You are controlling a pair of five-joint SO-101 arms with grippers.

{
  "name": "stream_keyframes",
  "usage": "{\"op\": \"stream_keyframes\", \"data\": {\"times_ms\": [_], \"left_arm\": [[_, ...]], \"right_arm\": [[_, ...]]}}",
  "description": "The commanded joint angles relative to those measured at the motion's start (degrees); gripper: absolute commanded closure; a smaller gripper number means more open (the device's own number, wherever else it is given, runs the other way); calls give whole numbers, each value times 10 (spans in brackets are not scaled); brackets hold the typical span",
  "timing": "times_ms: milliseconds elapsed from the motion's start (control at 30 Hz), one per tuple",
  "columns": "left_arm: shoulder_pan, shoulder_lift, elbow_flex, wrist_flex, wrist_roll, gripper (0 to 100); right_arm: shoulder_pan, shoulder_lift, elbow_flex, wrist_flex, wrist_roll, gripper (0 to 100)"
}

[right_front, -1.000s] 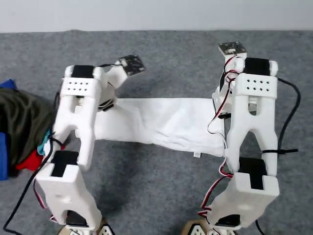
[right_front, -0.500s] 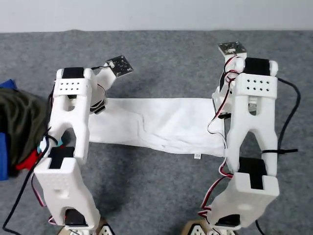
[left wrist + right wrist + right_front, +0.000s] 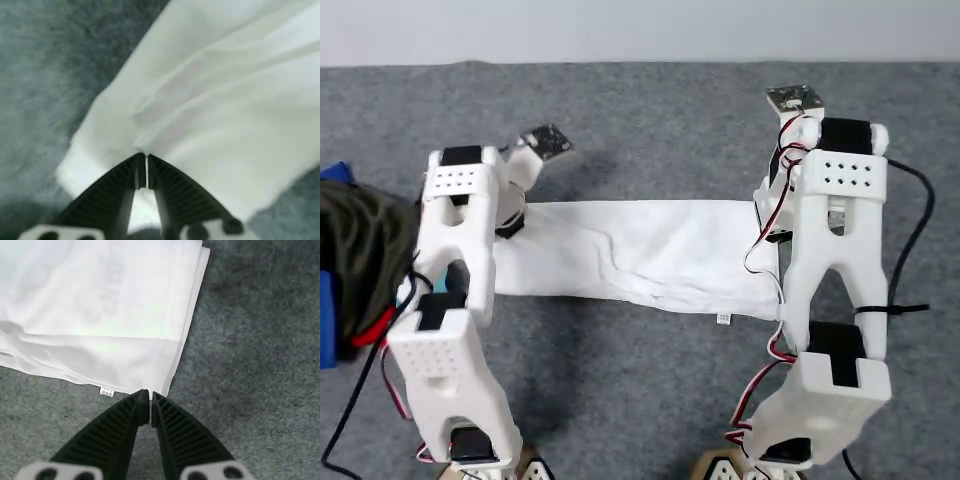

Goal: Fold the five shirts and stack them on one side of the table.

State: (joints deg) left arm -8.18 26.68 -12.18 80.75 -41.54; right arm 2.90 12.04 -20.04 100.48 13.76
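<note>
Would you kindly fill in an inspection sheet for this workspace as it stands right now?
Surface: grey cover, carpet-like, over the whole table.
Job's things: white shirt folded into a long band, flat between the two arms; shirt pile of olive, blue and red at the table's left edge.
Clutter: nothing seen.
Grippers: left gripper shut on the white shirt's end; right gripper shut above the hem by the other end's corner, holding nothing.
Cables: wires hang loose beside the right arm; black cable loops outside it.
Surroundings: pale wall beyond the far edge.
</note>
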Motion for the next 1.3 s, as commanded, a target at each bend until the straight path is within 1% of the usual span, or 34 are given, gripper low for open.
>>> {"op": "stream_keyframes", "data": {"times_ms": [0, 133, 233, 300, 367, 467, 567, 633, 700, 800, 900, 1067, 1167, 1267], "left_arm": [[2, -115, -15, 26, 44, 991], [-2, -192, -11, 64, 82, 988], [-4, -203, -10, 98, 104, 984], [-7, -203, 3, 107, 113, 958], [-7, -203, 29, 96, 127, 925], [-15, -203, 71, 54, 149, 898], [-40, -211, 79, 51, 153, 900], [-62, -228, 62, 78, 170, 912], [-84, -251, 50, 101, 187, 938], [-127, -300, 44, 141, 195, 973], [-174, -341, 44, 179, 194, 976], [-242, -382, 45, 196, 193, 975], [-264, -391, 45, 196, 193, 975], [-273, -392, 45, 197, 193, 975]], "right_arm": [[2, -33, -4, 22, 1, 980], [2, -33, -3, 23, 1, 977], [2, -29, -3, 23, 1, 976], [2, -29, -3, 23, 0, 976], [2, -28, -3, 23, 0, 976], [2, -27, -3, 23, 0, 976], [2, -21, -3, 21, -1, 973], [2, 0, -3, 21, -2, 949], [2, 32, -4, 21, -23, 902], [-3, 79, -7, 17, -67, 811], [-23, 116, -11, -5, -88, 751], [-51, 162, -34, -58, -105, 748], [-58, 188, -56, -65, -106, 748], [-58, 215, -70, -68, -124, 748]]}}
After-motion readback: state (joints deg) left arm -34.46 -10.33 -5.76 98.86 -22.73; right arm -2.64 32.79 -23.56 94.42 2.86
